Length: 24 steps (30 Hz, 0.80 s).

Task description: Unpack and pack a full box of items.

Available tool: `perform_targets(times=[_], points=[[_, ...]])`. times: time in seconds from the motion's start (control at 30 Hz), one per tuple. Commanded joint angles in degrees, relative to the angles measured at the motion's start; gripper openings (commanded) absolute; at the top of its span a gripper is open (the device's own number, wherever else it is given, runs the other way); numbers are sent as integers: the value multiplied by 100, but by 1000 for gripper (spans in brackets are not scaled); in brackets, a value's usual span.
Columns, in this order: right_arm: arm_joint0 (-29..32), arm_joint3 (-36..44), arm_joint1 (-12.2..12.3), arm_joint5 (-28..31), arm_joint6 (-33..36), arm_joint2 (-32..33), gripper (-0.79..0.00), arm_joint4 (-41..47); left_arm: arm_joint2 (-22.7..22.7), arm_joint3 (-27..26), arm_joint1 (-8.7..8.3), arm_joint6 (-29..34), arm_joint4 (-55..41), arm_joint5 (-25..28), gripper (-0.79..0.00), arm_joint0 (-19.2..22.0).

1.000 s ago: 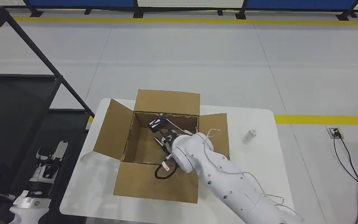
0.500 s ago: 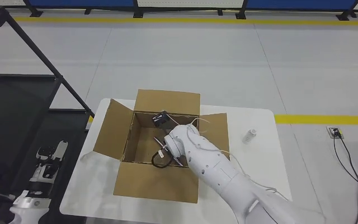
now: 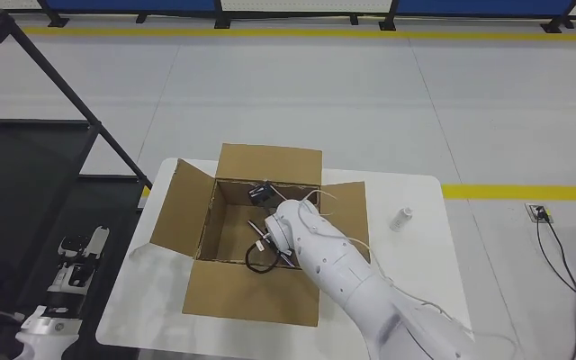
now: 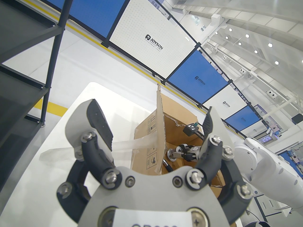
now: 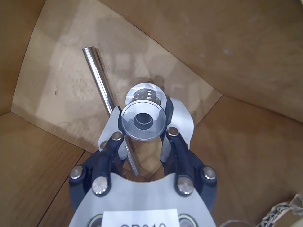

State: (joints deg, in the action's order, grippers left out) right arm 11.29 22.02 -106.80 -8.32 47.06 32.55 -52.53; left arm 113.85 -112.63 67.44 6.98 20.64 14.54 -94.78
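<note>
The right gripper (image 5: 144,114), down inside the open cardboard box (image 5: 201,29), is loosely around a polished metal fitting (image 5: 155,128), its two dark fingers (image 5: 169,111) on either side of the piece. The fitting is spool-shaped, with two round, bright flanges joined by a short ribbed neck. The flange nearer the wrist camera has a dark bore at its centre, and the other faces the box floor. Whether that far flange touches the cardboard cannot be told. Just beside the fitting a slim steel rod (image 5: 98,76) lies flat on the brown floor of the box, mirror-bright along its length, one end passing behind a gripper finger. Seen from above, the white right arm (image 3: 333,270) crosses the box's near right corner and dips inside. All four flaps (image 3: 270,162) are folded outward, and the box sits on a white table (image 3: 423,243). A small clear bottle (image 3: 401,217) lies on the table near the right flap, apart from it. The left gripper (image 4: 152,114) hangs beyond the table's left edge, its fingers spread wide with nothing between them. It faces the box's side, where a strip of clear tape (image 4: 132,144) trails from a flap
</note>
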Motion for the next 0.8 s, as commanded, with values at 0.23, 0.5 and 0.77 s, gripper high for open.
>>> perform_targets(times=[0.23,0.5,0.77], points=[[-148,-237,-102,231,-123,140,-403,127,0,0,0,0,0,0,0,0],[-212,-34,-28,427,-270,324,-237,136,0,0,0,0,0,0,0,0],[-8,1123,384,814,-239,795,-188,3,0,0,0,0,0,0,0,0]])
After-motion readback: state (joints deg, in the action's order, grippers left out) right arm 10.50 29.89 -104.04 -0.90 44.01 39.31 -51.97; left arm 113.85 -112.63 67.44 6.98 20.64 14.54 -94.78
